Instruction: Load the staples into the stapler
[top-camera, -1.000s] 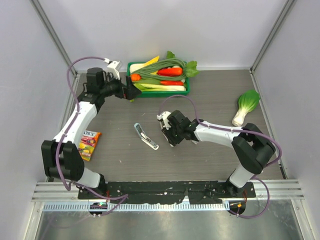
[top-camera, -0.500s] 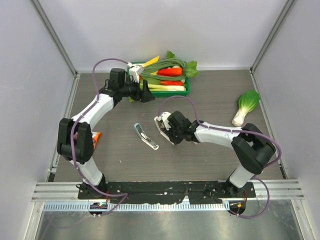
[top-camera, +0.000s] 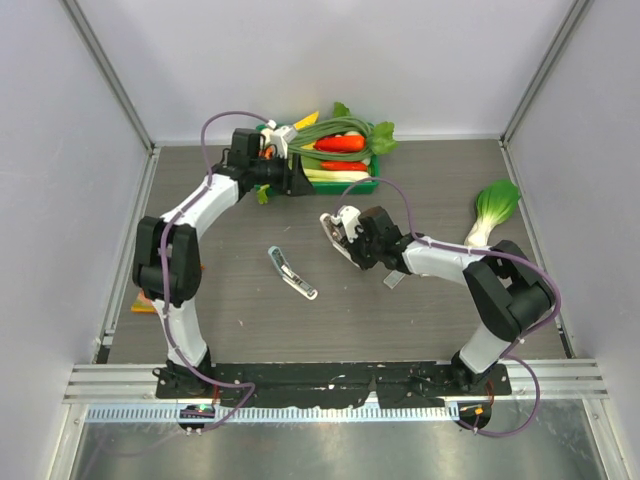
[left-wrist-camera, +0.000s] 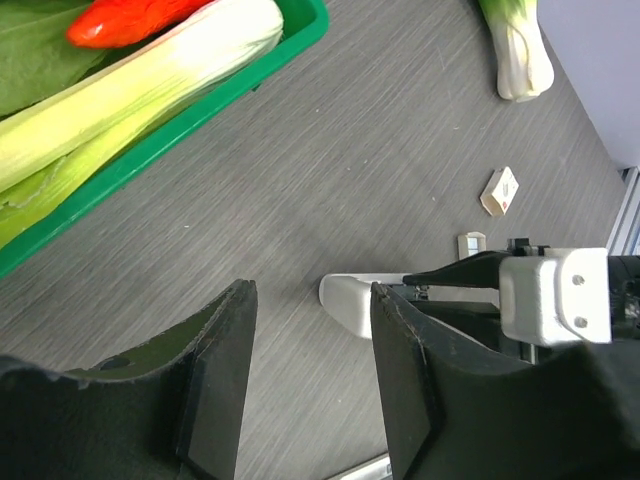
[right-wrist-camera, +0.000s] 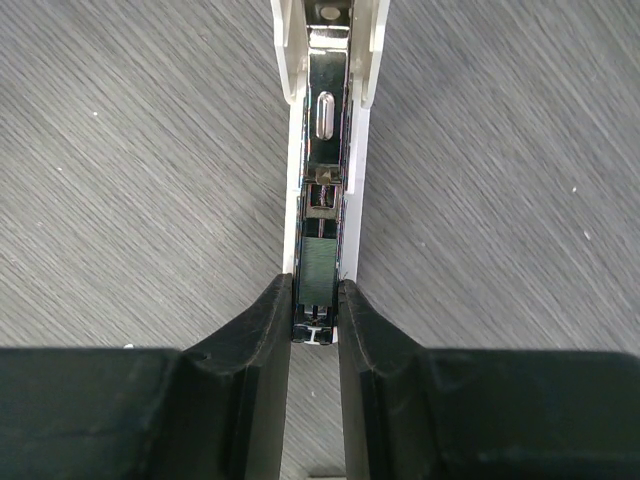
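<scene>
The left tool is being carried toward 3 o'clock, jaws apart, empty. The stapler, 12-to-6 in the wrist view, is being clamped by the right tool. The staples are being left on the surface at 4 o'clock of both, nearer the right.

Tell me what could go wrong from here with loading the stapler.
The right end effector pinches the stapler only at one end of its narrow metal channel, so it might twist or slip. The staples lie on the table past the right arm; the left end effector, open and empty by the green basket, may bump that arm reaching over.
</scene>
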